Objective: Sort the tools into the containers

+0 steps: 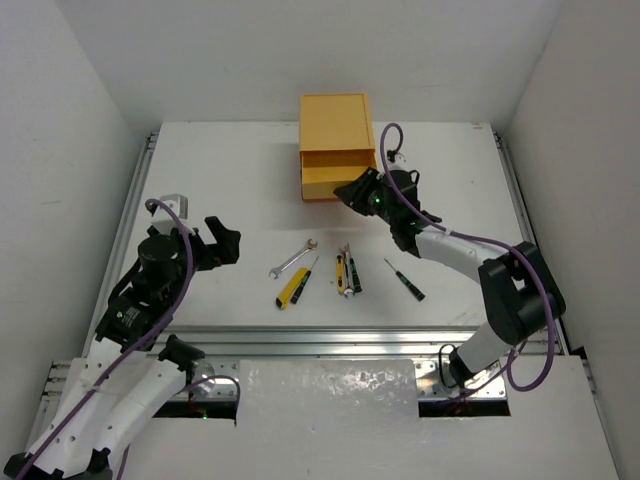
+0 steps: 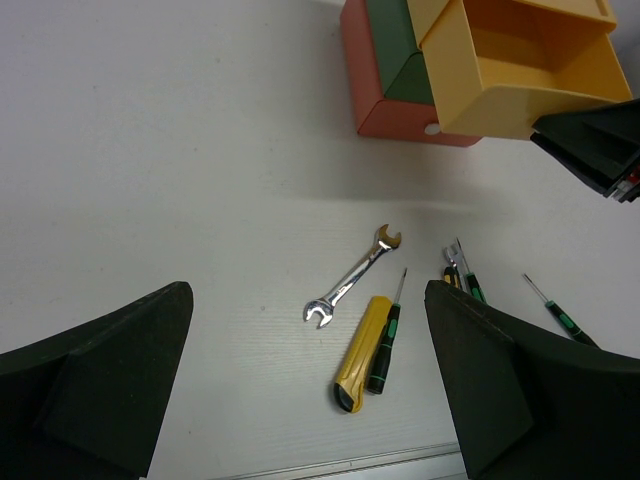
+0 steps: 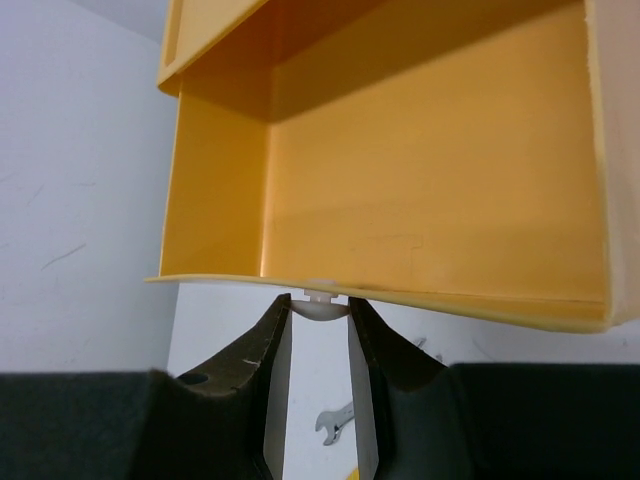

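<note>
**Top view:** my right end effector (image 1: 352, 192) sits at the front of the pulled-out yellow drawer (image 1: 338, 172). My left end effector (image 1: 228, 240) hovers spread wide, with the tools on the worktop (image 1: 200, 160) to its right.

**Left wrist view:** ahead, between my left fingers (image 2: 100, 380), lie a silver wrench (image 2: 352, 280), a utility knife (image 2: 360, 355) and a green-handled screwdriver (image 2: 385, 345) just beside the knife. The chest (image 2: 390, 112) stands well beyond them.

**Right wrist view:** my right fingers (image 3: 245, 375) stand narrow, pinching the drawer's white knob (image 3: 318, 306). The drawer box lies directly ahead.
</note>
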Robot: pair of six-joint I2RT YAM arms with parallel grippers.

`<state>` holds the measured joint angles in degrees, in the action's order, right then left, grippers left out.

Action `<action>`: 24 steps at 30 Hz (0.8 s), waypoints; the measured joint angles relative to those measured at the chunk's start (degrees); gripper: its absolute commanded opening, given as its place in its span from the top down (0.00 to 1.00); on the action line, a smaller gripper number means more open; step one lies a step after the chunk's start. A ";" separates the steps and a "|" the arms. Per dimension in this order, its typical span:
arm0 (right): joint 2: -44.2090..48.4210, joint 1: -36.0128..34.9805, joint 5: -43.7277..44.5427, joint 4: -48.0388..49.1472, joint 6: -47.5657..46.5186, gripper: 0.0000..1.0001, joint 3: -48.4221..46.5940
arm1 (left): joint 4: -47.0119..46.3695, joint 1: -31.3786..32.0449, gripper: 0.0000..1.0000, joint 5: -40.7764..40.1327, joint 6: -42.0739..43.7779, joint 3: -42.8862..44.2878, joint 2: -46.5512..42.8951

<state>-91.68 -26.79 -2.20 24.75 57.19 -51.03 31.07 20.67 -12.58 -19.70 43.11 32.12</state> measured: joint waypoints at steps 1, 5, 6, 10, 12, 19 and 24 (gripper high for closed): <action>0.00 0.00 -0.07 -0.07 0.00 0.72 0.00 | 0.00 0.00 0.00 0.00 0.00 0.00 0.00; 0.22 0.00 -1.03 -0.85 -0.20 0.44 0.00 | 0.00 0.00 0.00 -0.02 0.00 0.00 0.00; 0.44 0.00 -1.29 -1.22 -0.39 0.43 0.02 | 0.00 0.00 0.00 -0.02 -0.02 0.00 0.00; 3.50 0.00 -2.16 -2.91 -1.62 0.34 1.38 | 0.00 0.00 0.00 -0.02 0.00 0.00 0.00; 6.40 -0.13 -2.40 -4.68 -2.78 0.33 2.49 | 0.00 0.00 0.00 0.00 0.00 0.00 0.00; 16.44 -2.45 0.72 -12.72 -8.15 0.33 5.57 | 0.00 0.00 0.00 -0.17 -0.02 0.00 0.00; 20.48 -5.57 5.35 -22.77 -13.03 0.37 8.70 | 0.00 0.00 0.00 -0.24 -0.02 0.00 0.00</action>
<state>-71.20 -32.36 3.16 1.98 44.16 -42.33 31.07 20.67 -12.82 -19.73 43.11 32.12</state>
